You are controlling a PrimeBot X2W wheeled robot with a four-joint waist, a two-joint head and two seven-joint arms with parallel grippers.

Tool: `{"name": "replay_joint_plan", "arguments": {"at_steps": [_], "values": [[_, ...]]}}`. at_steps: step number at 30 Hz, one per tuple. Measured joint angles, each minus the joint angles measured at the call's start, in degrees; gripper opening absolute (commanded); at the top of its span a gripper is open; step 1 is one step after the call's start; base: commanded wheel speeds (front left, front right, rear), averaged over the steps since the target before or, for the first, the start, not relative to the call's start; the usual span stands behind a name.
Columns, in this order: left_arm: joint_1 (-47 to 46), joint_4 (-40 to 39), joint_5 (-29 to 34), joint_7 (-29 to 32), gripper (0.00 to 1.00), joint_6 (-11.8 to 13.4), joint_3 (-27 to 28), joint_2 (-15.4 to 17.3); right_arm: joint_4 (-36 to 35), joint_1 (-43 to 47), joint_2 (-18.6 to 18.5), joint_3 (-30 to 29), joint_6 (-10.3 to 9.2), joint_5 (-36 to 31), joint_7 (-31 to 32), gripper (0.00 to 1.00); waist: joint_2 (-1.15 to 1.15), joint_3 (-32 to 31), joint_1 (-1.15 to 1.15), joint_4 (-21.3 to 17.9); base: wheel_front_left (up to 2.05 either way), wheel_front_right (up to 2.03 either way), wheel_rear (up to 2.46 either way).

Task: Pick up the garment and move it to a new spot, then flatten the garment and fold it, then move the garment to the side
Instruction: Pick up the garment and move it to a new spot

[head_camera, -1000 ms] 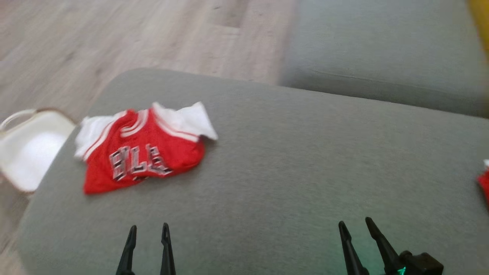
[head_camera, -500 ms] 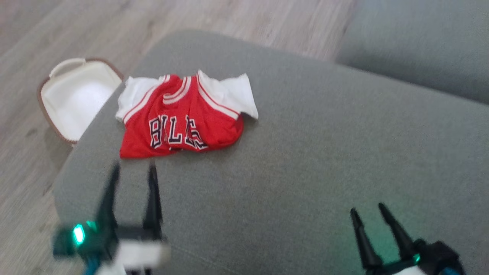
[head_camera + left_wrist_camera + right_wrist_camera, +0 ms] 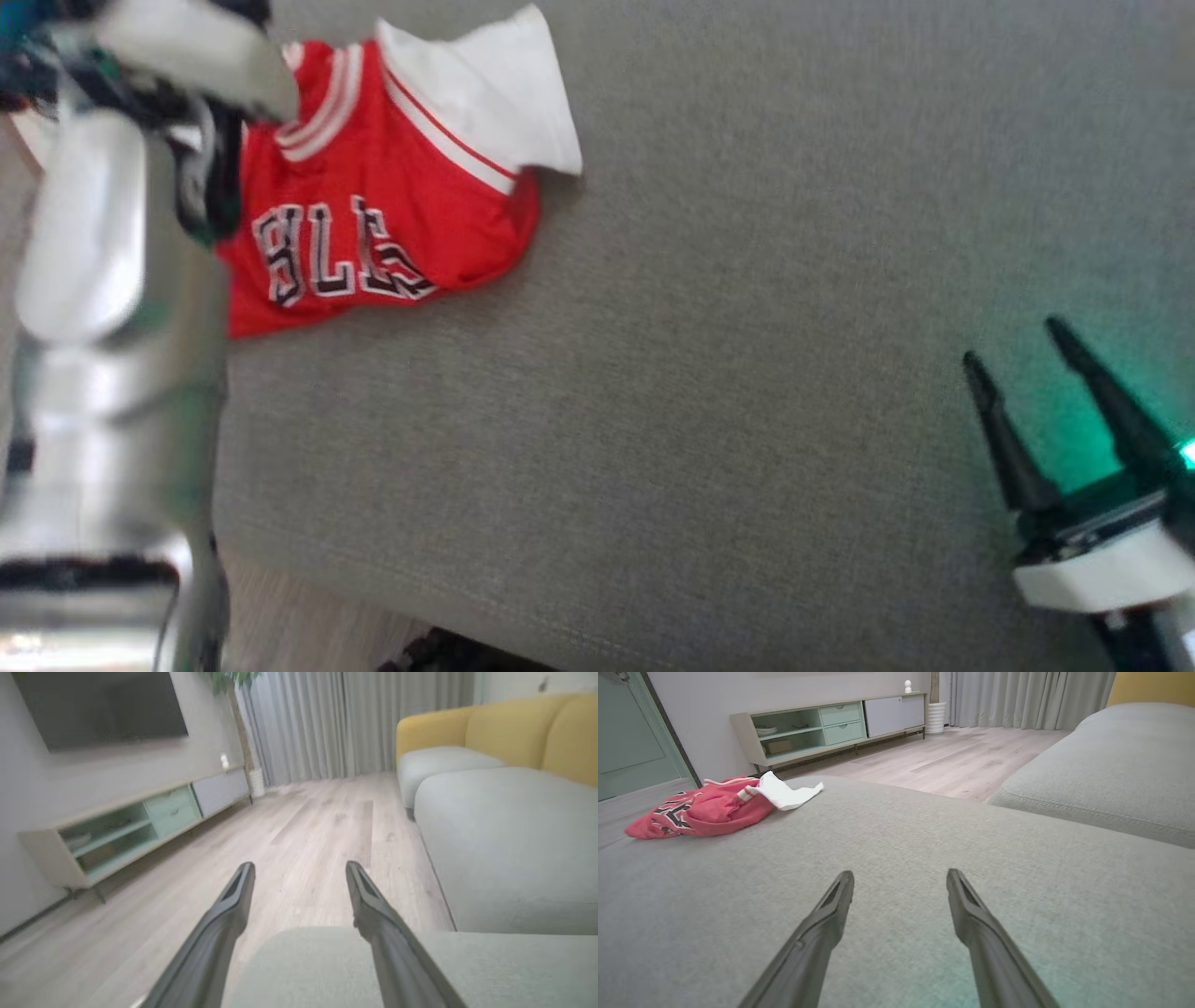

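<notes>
Garment [image 3: 373, 215] lies crumpled far left on the grey cushion [image 3: 747, 373]; the blurred left arm [image 3: 93, 233] seemingly overlaps its edge. Left tool [image 3: 299, 877] and right tool [image 3: 1013, 341] gape wide, empty.

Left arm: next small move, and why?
Probably tip the left gripper down onto the jersey: its jaws stand open and empty, aimed out over the floor, while the jersey lies crumpled on the cushion beside that arm. The right gripper is farther off.

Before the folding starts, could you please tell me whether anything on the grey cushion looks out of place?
Only the red jersey: it lies crumpled near an edge of the grey cushion, hem bunched under, one white sleeve splayed.
</notes>
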Motion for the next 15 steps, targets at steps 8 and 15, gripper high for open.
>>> {"name": "replay_joint_plan", "arguments": {"at_steps": [8, 15], "values": [[-9.7, 25.1, -4.7, 13.7, 1.0, -0.4, 1.9, -1.6, -5.7, -1.2, -4.2, -1.2, 0.0, 0.1, 0.0, 1.0, 0.0, 8.9, 0.0, -3.3, 0.0, 0.0, 0.0], [-11.1, 33.7, -4.3, 12.2, 0.67, 0.5, 1.6, -0.7, -9.1, -2.0, -4.5, -2.1, 0.01, 0.1, -0.6, 1.0, 0.0, 13.2, -0.03, -5.6, 0.0, 0.0, 0.0]]}}
